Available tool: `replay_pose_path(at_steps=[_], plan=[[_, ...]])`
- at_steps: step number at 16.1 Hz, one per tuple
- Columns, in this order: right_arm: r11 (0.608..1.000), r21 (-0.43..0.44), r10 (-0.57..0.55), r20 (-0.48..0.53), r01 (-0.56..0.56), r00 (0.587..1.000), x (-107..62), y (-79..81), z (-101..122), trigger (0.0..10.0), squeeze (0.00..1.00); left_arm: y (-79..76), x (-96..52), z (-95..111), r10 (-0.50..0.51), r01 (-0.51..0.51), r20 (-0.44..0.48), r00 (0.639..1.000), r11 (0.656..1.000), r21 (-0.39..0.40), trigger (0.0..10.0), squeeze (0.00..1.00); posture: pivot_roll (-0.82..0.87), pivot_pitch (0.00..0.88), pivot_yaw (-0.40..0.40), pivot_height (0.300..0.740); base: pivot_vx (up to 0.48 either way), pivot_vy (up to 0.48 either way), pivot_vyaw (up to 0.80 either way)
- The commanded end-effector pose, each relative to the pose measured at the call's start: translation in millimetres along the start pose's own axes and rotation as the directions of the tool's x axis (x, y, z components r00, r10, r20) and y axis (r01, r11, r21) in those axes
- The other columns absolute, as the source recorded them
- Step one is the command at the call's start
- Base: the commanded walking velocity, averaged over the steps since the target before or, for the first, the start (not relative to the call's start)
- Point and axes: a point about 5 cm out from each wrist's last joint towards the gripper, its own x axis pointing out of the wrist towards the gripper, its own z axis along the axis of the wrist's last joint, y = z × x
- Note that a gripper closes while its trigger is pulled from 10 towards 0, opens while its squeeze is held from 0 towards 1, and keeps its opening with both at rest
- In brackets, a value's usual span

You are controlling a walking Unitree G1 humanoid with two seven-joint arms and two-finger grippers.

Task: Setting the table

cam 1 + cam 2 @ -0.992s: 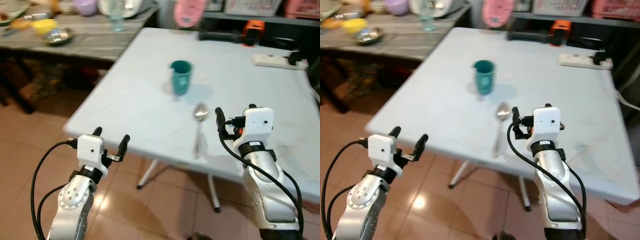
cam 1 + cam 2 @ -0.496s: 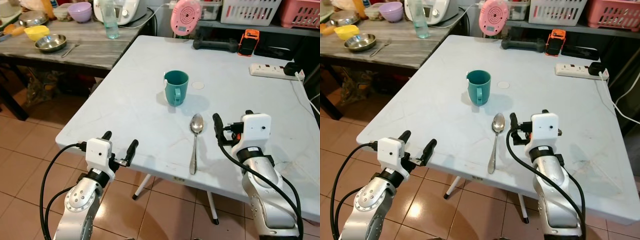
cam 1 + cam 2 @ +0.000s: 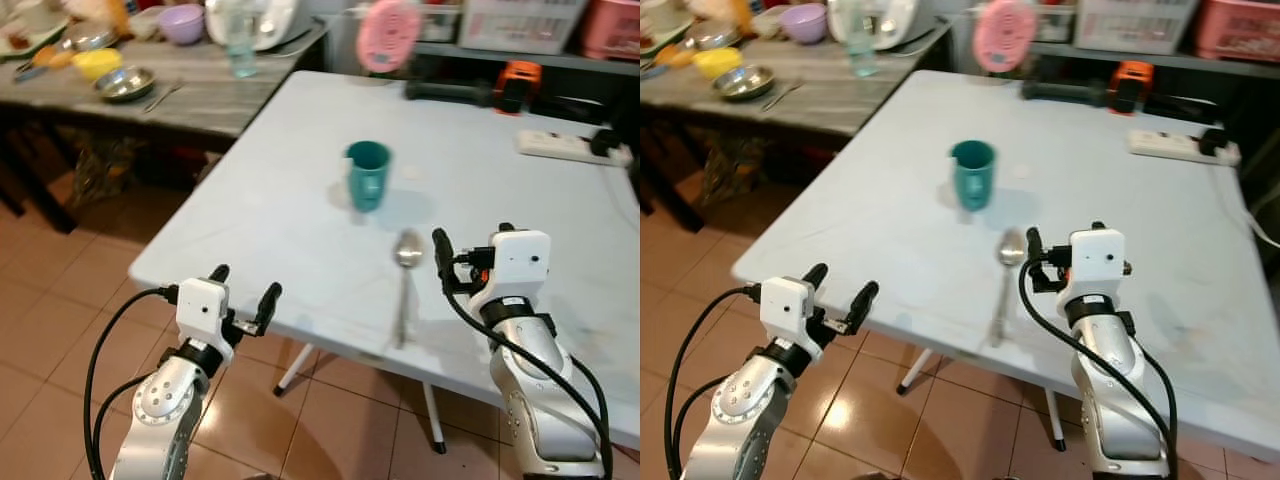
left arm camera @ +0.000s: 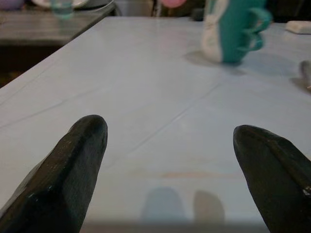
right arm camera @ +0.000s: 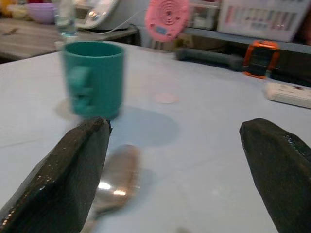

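Teal mug (image 3: 367, 174) is standing upright mid white table (image 3: 300, 200), handle facing the robot. Metal spoon (image 3: 404, 280) is lying just nearer than the mug, bowl toward it, handle pointing at the near table edge, apart from the mug.

Right gripper (image 5: 180, 170) is hovering low over the table just right of the spoon bowl, fingers spread wide, holding nothing. Left gripper (image 3: 243, 288) is sitting at the near-left table edge, also spread wide & empty, well apart from both items.

Handling, as a guess: spoon looks thin, stiff, light, shiny, so prob. slippery and lying flat, hard to get fingers under. Best hold is likely across the narrow handle near its middle, pinching the sides, not the bowl. Mug looks rigid and heavier, prob. ceramic, so breakable if knocked; grip across the body or rim wall, not the small handle.

Risk: the right gripper nudging the spoon sideways into the mug. Head views are a bit blurred.
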Motion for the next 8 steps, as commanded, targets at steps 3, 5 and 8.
replay_pose_path(at_steps=[3, 5, 8], plan=[[1.000, 0.003, 0.013, 0.014, -0.013, 1.000, 0.3, 4.3, 3.5, 10.0, 0.00, 1.5, -4.0, 0.4, -0.003, 0.003, -0.015, 1.000, 1.000, 0.010, 10.0, 0.00, -0.06, 0.128, 0.058, 0.740, 0.000, 0.321, 0.00], [1.000, 0.003, 0.011, 0.014, -0.011, 1.000, 0.2, 4.0, 3.4, 10.0, 0.00, 0.2, -3.3, 1.3, -0.008, 0.009, -0.015, 1.000, 1.000, 0.011, 10.0, 0.00, -0.06, 0.128, 0.058, 0.740, 0.000, 0.313, 0.00], [1.000, 0.014, 0.001, 0.017, -0.001, 1.000, -1.4, 2.9, 2.6, 10.0, 0.00, -0.5, -3.6, 2.6, -0.013, 0.013, -0.010, 1.000, 1.000, 0.020, 10.0, 0.00, -0.07, 0.131, 0.060, 0.740, 0.000, 0.000, 0.00]])
